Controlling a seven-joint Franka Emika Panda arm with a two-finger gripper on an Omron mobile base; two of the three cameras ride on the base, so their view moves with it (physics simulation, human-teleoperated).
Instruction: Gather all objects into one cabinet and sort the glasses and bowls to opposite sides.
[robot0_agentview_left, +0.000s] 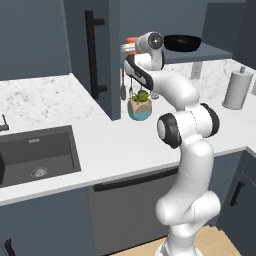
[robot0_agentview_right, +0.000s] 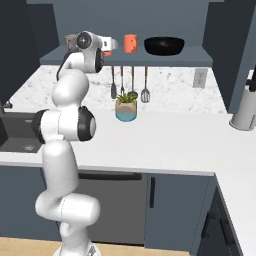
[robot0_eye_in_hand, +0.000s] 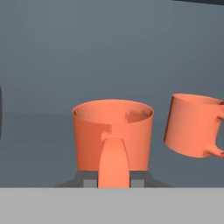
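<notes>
An orange mug (robot0_eye_in_hand: 113, 131) stands upright straight ahead in the hand view, its handle toward me. My gripper (robot0_eye_in_hand: 113, 182) is shut on that handle, one dark fingertip on each side. A second orange mug (robot0_eye_in_hand: 192, 124) tilts slightly just to its right, apart from it. From the right base view my hand (robot0_agentview_right: 107, 45) is up at the cabinet shelf (robot0_agentview_right: 125, 59), with the grey-green cup (robot0_agentview_right: 70, 41) to its left, an orange mug (robot0_agentview_right: 130, 43) to its right and the wide black bowl (robot0_agentview_right: 164, 46) further right. The bowl (robot0_agentview_left: 182, 42) also sits on the shelf beyond my arm.
The cabinet door (robot0_agentview_left: 107, 55) stands open at the shelf's left, with a long black handle (robot0_agentview_left: 92, 55). Utensils (robot0_agentview_right: 132, 82) hang under the shelf above a potted plant (robot0_agentview_right: 126, 109). A paper-towel holder (robot0_agentview_left: 237, 89) stands at the right, a sink (robot0_agentview_left: 37, 155) at the left.
</notes>
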